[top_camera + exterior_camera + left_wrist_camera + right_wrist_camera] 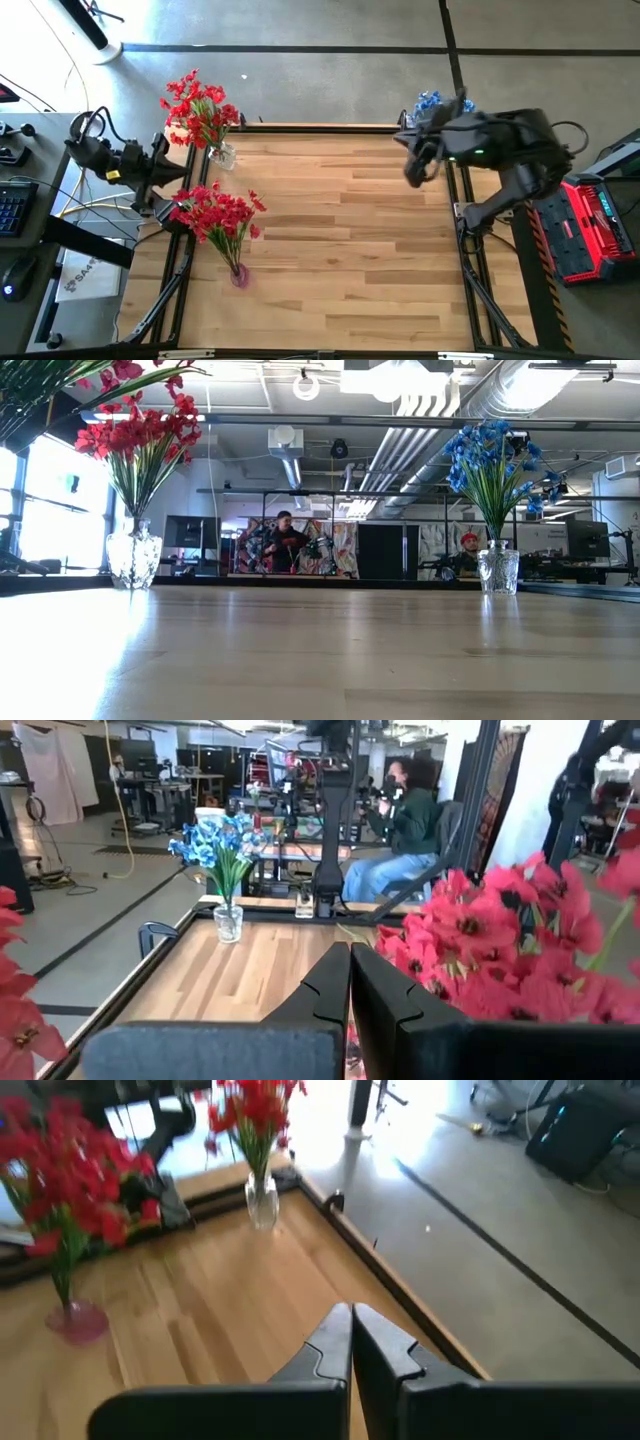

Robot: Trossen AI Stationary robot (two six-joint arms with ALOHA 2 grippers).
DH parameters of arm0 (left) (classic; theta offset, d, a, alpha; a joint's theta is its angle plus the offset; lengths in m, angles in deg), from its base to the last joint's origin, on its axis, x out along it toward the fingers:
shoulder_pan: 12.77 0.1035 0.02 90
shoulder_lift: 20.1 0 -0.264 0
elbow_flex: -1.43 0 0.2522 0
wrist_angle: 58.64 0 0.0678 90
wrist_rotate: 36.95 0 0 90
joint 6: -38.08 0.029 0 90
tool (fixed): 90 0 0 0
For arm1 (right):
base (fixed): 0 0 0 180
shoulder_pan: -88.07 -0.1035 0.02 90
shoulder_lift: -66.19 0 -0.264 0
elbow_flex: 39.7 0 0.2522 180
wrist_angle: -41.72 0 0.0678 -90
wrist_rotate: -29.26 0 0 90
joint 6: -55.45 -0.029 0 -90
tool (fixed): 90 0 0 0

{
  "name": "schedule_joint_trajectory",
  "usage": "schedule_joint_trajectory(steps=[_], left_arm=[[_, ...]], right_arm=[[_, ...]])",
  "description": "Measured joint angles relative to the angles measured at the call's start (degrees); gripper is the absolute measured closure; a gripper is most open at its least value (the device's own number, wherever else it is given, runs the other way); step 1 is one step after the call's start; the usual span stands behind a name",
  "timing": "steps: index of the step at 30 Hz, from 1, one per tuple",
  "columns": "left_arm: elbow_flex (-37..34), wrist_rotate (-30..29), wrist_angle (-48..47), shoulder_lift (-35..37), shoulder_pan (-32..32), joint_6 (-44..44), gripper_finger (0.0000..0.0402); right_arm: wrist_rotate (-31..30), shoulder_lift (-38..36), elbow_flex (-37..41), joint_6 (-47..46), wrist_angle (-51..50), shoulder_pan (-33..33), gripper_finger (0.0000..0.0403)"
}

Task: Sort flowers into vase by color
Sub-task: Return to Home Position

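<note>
From above, the right arm point(500, 140) hid most of the blue flowers point(430, 100) and all of their vase point(497, 572). In the low view we had one red bunch point(125, 370) cut off by the top left corner, its vase out of frame. Past the left wrist, the near red blooms point(500, 945) were blurred and ran off the edge, as did another red cluster point(18, 1020). The people point(405, 810) behind were too small for us to tell what they held.

A pale plank-wood surface point(340, 230) stands on a grey concrete floor point(300, 90). A red-and-black case point(595, 225) sits off its right edge, a dark keyboard point(12, 208) and mouse point(12, 280) off its left. Beyond, a seated person in a dark green top point(400, 820).
</note>
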Motion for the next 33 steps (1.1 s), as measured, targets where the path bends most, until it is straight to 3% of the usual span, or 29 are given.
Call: schedule_joint_trajectory(steps=[10,19,23,27,33], left_arm=[[-0.97,0.02,0.53,0.37,0.0,1.51,0.0401],[-0.97,0.02,0.46,0.37,0.0,1.58,0.0401],[-0.95,0.46,0.02,0.37,0.0,1.58,0.0401],[-0.95,0.83,-0.01,0.35,-0.01,1.58,0.0401],[-1.3,0.82,-0.92,0.37,-0.02,0.57,0.0402]], right_arm=[[-4.7,-3.98,0.0,-3.7,-1.66,-2.54,0.0403],[9.84,1.91,2.5,4.23,16.7,-2.54,0.0403],[18.03,2.27,17.8,6.62,34.73,-2.32,0.0403],[26.62,-2.21,35.54,6.14,55.8,-0.66,0.0403],[29.63,-16.07,59.78,3.02,77.09,1.09,0.0403]])
